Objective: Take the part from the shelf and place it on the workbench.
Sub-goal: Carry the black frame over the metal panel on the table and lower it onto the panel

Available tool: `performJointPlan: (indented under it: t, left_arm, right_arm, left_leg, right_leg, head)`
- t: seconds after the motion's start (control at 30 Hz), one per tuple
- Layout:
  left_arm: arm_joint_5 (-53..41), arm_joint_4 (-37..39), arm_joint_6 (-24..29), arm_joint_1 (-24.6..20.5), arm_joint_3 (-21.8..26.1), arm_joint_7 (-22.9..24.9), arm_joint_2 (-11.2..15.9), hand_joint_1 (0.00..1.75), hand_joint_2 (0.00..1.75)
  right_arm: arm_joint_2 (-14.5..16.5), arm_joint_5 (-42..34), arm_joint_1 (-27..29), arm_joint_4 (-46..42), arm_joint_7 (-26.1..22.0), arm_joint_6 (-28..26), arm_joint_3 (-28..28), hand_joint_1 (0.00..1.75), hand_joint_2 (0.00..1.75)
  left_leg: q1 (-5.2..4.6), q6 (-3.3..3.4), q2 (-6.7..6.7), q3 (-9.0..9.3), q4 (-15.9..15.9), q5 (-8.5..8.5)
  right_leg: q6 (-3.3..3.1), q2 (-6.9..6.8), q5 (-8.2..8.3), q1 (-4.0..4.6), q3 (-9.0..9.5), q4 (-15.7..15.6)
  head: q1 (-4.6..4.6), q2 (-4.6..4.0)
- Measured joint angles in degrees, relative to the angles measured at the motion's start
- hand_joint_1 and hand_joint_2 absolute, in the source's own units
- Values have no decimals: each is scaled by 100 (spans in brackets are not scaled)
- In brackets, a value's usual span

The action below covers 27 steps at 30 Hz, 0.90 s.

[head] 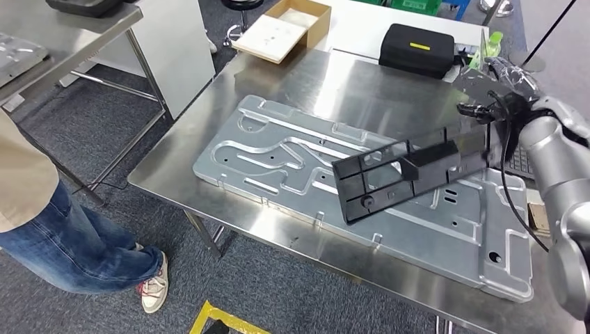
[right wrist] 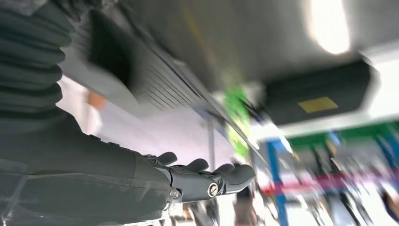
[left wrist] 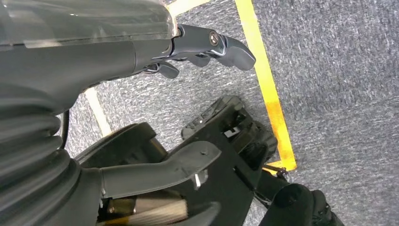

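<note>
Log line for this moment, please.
right hand: holds black part | part: over metal plate on workbench | left hand: hanging, empty

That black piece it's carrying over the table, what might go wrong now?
The right hand grips the black part by one end only, so the long free end hangs tilted over the metal plate and might swing or slip. If lowered like this, its low corner would likely hit the plate first and scrape it. A person stands close beside the table.
</note>
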Motion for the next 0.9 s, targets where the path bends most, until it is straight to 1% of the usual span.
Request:
performJointPlan:
  t: [0.03,0.07,0.1,0.13,0.2,0.23,0.27,0.3,0.33,0.37,0.4,0.43,0.47,0.5,0.53,0.57,0.6,0.63,0.7,0.73,0.77,0.8,0.83,0.87,0.9]
  left_arm:
    - [-1,0,7,3,-1,-2,-5,0,0]
    - [-1,0,15,3,-1,-2,-10,0,0]
    - [-1,0,19,0,-2,-2,-15,0,0]
    - [0,0,22,-4,-2,-2,-19,0,0]
    - [4,0,25,-1,-2,-3,-21,0,0]
    - [5,0,25,6,-2,-4,-21,0,0]
    - [6,0,25,12,-2,-8,-21,0,0]
    - [4,0,25,14,-3,-13,-21,0,0]
    - [1,0,27,13,-5,-19,-21,0,0]
    - [-3,0,31,12,-9,-25,-21,0,0]
    - [-8,0,35,10,-14,-29,-22,0,0]
    - [-13,0,40,9,-20,-32,-22,0,0]
    - [-19,0,45,9,-25,-32,-22,0,0]
    - [-26,0,51,9,-29,-29,-24,0,0]
    - [-38,0,58,10,-33,-26,-24,0,0]
    - [-49,0,65,9,-37,-20,-25,0,0]
    - [-60,0,72,8,-43,-9,-27,0,0]
    - [-68,0,78,7,-49,1,-28,0,0]
    - [-75,0,86,13,-61,22,-32,0,0]
    - [-77,0,87,18,-65,28,-33,0,0]
    - [-79,0,89,20,-68,32,-33,0,0]
    - [-79,0,89,18,-69,34,-33,0,0]
    - [-78,0,90,14,-70,34,-33,0,0]
    - [-78,0,90,8,-71,35,-33,0,0]
    - [-77,0,90,1,-72,36,-33,0,0]
  right_arm:
    - [6,-99,99,-77,-138,-208,-11,0,0]
    - [15,-204,211,-176,-259,-347,-33,0,0]
    - [28,-318,325,-288,-349,-392,-64,0,0]
    - [40,-435,441,-408,-411,-362,-96,0,0]
    - [60,-627,653,-638,-481,-196,-139,0,0]
    - [66,-687,749,-740,-520,-137,-146,0,0]
    - [70,-722,832,-843,-584,-129,-149,0,0]
    - [73,-742,899,-944,-674,-175,-150,0,0]
    - [74,-757,962,-1074,-800,-280,-155,0,0]
    - [74,-756,1028,-1223,-930,-420,-165,0,0]
    - [73,-737,1111,-1384,-1044,-571,-176,0,0]
    - [71,-697,1217,-1565,-1139,-732,-190,0,0]
    - [69,-639,1344,-1744,-1206,-886,-204,0,0]
    - [67,-566,1487,-1938,-1271,-1056,-218,0,0]
    - [67,-490,1634,-2148,-1338,-1250,-236,0,0]
    - [74,-407,1783,-2367,-1411,-1490,-260,0,0]
    - [103,-304,1940,-2616,-1471,-1775,-293,0,0]
    - [145,-178,2109,-2873,-1508,-2070,-333,0,0]
    - [270,123,2487,-3398,-1523,-2587,-401,0,0]
    - [334,246,2670,-3621,-1513,-2724,-415,0,0]
    - [393,328,2828,-3816,-1501,-2798,-419,0,0]
    - [436,367,2949,-3970,-1491,-2823,-423,0,0]
    - [468,384,3029,-4093,-1488,-2835,-433,0,0]
    - [481,389,3076,-4195,-1485,-2846,-448,0,0]
    - [486,390,3102,-4272,-1484,-2860,-470,0,0]
  left_leg:
    - [11,23,0,29,-46,23]
    - [23,51,1,65,-97,50]
    - [37,81,2,98,-149,75]
    - [46,100,4,119,-181,92]
    - [46,119,4,126,-192,98]
    - [46,117,4,125,-189,96]
    - [47,112,3,124,-183,91]
    - [49,99,3,124,-169,82]
    - [53,78,3,123,-148,66]
    - [50,47,1,119,-124,45]
    - [46,13,-1,115,-99,26]
    - [42,-22,-3,112,-85,13]
    - [39,-55,-4,110,-82,6]
    - [43,-86,-4,114,-88,5]
    - [49,-118,-4,109,-85,-9]
    - [55,-146,-4,88,-30,-62]
    - [60,-170,-4,25,116,-166]
    - [66,-188,-4,-89,374,-321]
    - [72,-206,-4,-427,1114,-659]
    - [72,-209,-4,-568,1401,-743]
    - [72,-206,-3,-629,1510,-727]
    - [71,-194,3,-585,1396,-608]
    - [68,-174,31,-442,1082,-421]
    - [58,-150,119,-260,686,-247]
    - [37,-123,199,-97,339,-121]
  right_leg:
    - [31,-5,-6,-7,15,-6]
    - [62,-13,-47,-12,12,32]
    - [94,-18,-149,-19,-44,174]
    - [122,-24,-297,-35,-155,423]
    - [180,-26,-609,-65,-483,1101]
    - [204,-28,-663,-86,-595,1323]
    - [225,-31,-618,-109,-619,1364]
    - [241,-38,-477,-132,-530,1188]
    - [255,-49,-287,-151,-352,851]
    - [256,-60,-155,-154,-159,487]
    - [233,-62,-67,-143,-7,195]
    - [200,-62,-43,-126,80,26]
    - [158,-56,-68,-102,103,-27]
    - [111,-49,-59,-88,102,-35]
    - [72,-52,-54,-92,106,-44]
    - [32,-52,-47,-97,111,-57]
    - [-15,-64,-41,-102,118,-70]
    - [-54,-80,-42,-102,127,-80]
    - [-114,-122,-62,-70,140,-81]
    - [-126,-138,-71,-55,147,-79]
    - [-134,-157,-79,-43,152,-76]
    - [-134,-180,-88,-36,159,-69]
    - [-128,-211,-99,-33,167,-60]
    - [-114,-245,-114,-27,174,-48]
    - [-91,-281,-132,-14,176,-31]
  head:
    - [1,0]
    - [2,0]
    - [3,0]
    - [4,0]
    - [5,0]
    - [6,0]
    - [6,0]
    - [5,0]
    - [6,0]
    - [6,0]
    - [5,0]
    - [5,0]
    - [4,0]
    - [3,0]
    - [2,0]
    - [2,0]
    - [2,0]
    - [2,0]
    - [2,0]
    - [2,0]
    - [2,0]
    - [1,0]
    - [1,0]
    - [1,0]
    - [3,0]
